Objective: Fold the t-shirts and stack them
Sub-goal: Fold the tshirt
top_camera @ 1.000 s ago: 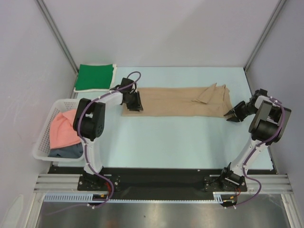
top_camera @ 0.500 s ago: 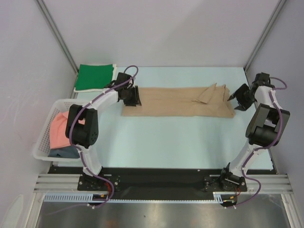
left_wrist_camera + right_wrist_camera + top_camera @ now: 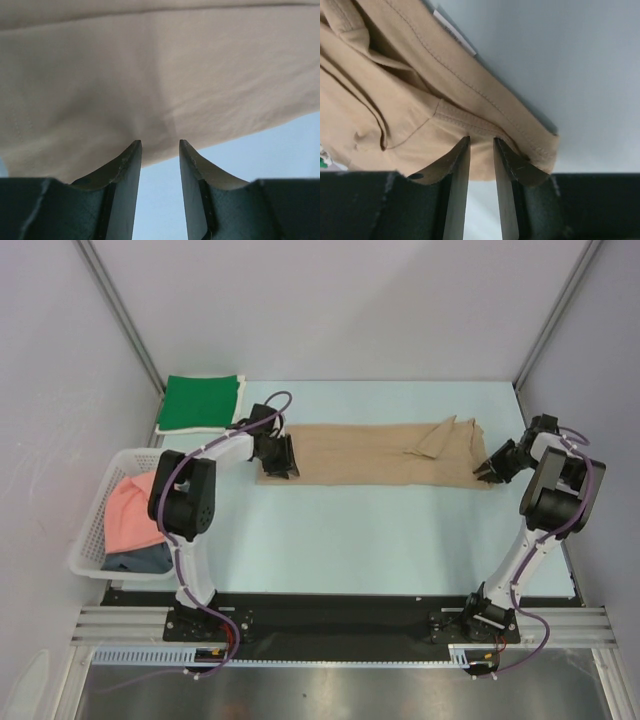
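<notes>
Tan t-shirt [image 3: 370, 453] lies between left pincer [image 3: 160, 142] and right pincer [image 3: 481, 139], both slightly spread; basket [image 3: 88, 530] sits left.

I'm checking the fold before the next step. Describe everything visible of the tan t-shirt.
The tan t-shirt is plain beige soft cloth with stitched hems and a small white label. It lies flat on the pale blue table, folded into a long strip running left to right, a sleeve turned over near its right end. The left tool meets its left end, the right tool its right end; whether either pinches it cannot be told.
</notes>
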